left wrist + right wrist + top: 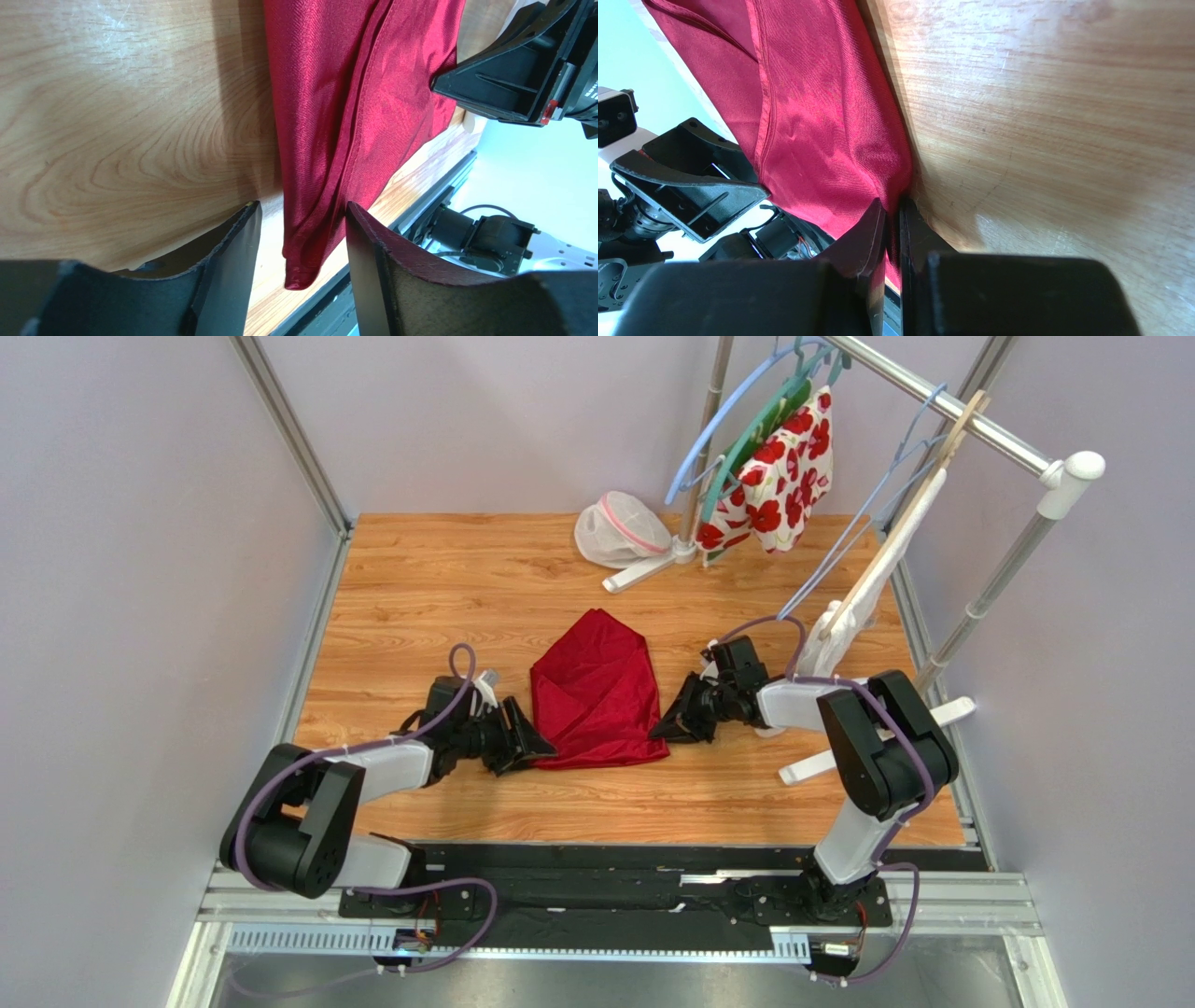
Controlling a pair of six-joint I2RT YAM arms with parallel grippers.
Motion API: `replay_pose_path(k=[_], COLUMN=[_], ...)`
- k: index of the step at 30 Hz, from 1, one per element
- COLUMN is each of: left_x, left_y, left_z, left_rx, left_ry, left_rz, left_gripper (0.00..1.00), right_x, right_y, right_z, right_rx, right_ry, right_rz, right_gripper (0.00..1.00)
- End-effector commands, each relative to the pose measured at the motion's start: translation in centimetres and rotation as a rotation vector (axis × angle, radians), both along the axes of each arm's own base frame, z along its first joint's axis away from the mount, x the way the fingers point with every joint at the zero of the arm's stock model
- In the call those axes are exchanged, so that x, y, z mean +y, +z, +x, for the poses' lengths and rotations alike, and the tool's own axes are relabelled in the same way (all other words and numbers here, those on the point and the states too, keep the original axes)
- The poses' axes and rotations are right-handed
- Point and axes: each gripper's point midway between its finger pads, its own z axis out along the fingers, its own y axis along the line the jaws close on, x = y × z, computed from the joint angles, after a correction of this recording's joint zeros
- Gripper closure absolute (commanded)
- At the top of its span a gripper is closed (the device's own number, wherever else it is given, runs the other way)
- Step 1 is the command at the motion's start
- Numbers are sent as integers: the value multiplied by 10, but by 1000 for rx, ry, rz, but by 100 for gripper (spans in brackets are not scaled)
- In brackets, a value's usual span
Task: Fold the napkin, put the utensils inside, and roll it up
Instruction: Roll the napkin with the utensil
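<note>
The dark red napkin (596,689) lies crumpled and partly folded in the middle of the wooden table (463,588). My left gripper (528,738) is open at the napkin's near left corner; in the left wrist view (300,227) the corner (303,269) hangs between the two fingers without being pinched. My right gripper (671,730) is shut on the napkin's near right edge; in the right wrist view (892,210) the red cloth (815,133) is clamped between the fingers. The black spoon is out of view.
A white drying rack (898,574) stands at the right, with hangers and a white cloth with red flowers (779,476) at the back. A white mesh bag (622,529) lies at the table's far edge. A metal frame post (288,434) stands at back left.
</note>
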Motion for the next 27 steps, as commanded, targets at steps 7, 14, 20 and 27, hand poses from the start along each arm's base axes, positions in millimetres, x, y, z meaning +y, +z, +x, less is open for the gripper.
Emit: replay_pose_path(k=[7,14,20,27], left_x=[-2,-6,-9,-18], left_y=[-17,-15,-11,2], left_z=[3,4,5,6], left_rx=[24,31,40,48], left_ry=[17,13,12,-15], left_rz=[2,-21,-41,-104], left_gripper=[59,80,92,90], right_x=[-21,-23,-24,-26], right_y=[-31,-30,-29,-29], right_z=[-11,-11,-9,-9], right_rx=[79,71,61,79], right_ry=[-21,-22,-21,-17], right_rz=[-143,-161,-166,-186], right_gripper=[100,100,100,100])
